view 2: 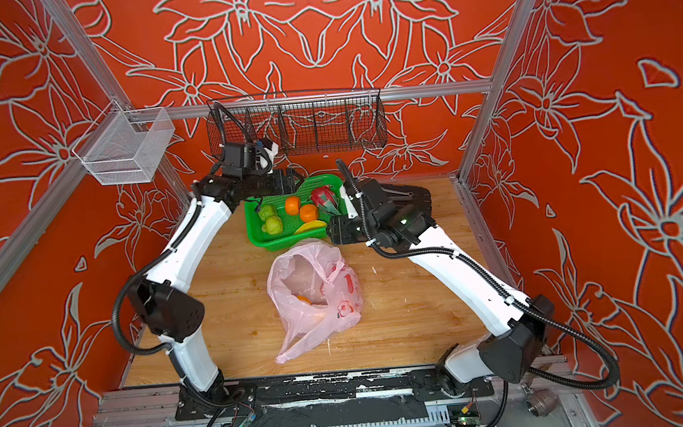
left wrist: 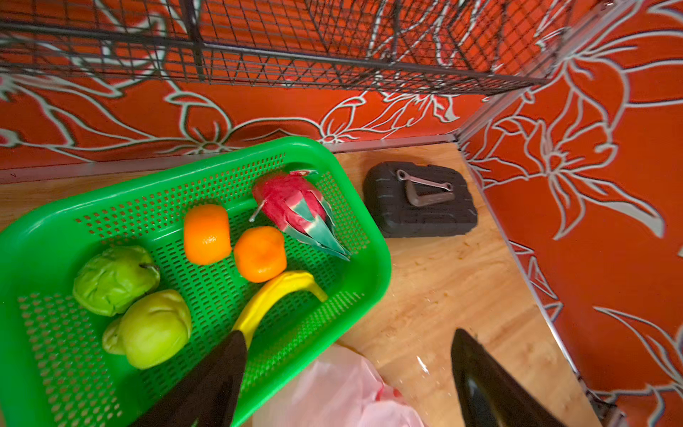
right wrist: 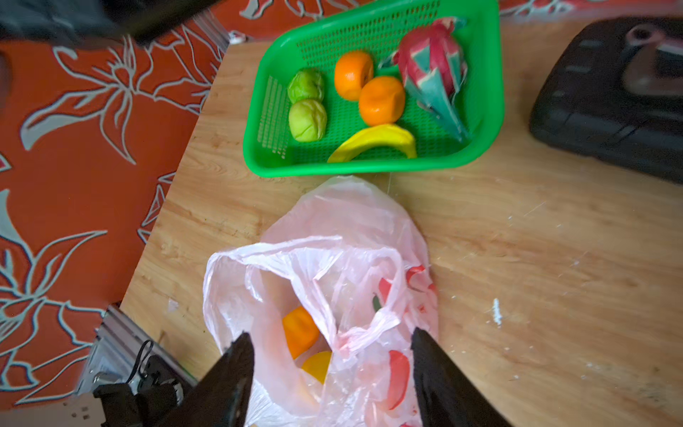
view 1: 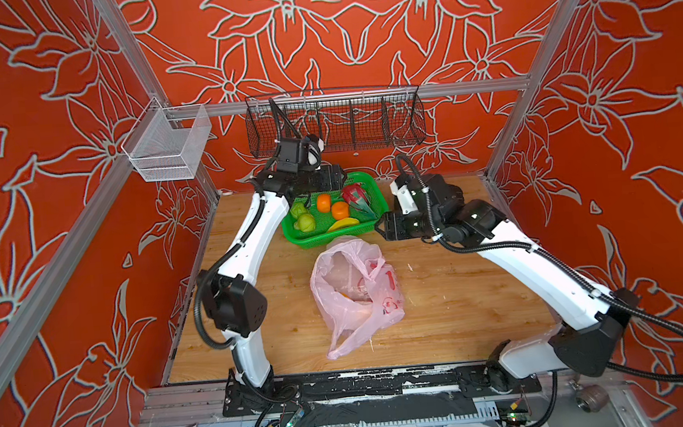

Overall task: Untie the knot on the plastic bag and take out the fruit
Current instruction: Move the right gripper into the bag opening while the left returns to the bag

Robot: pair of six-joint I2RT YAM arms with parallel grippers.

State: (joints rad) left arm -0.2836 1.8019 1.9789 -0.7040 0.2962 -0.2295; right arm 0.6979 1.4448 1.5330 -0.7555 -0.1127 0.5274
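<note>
The bag (view 1: 354, 292) lies mid-frame on the table (view 1: 463, 296) in both top views, its mouth agape. In the right wrist view an orange fruit (right wrist: 300, 331) and a yellow one (right wrist: 318, 366) show inside. Just above it, the basket (view 1: 321, 238) holds six fruits (view 1: 339, 210). The right gripper (right wrist: 331, 332) hangs over the bag, jaws apart and empty. The left gripper (left wrist: 347, 332), at the basket's upper edge, gapes wide and is empty.
</note>
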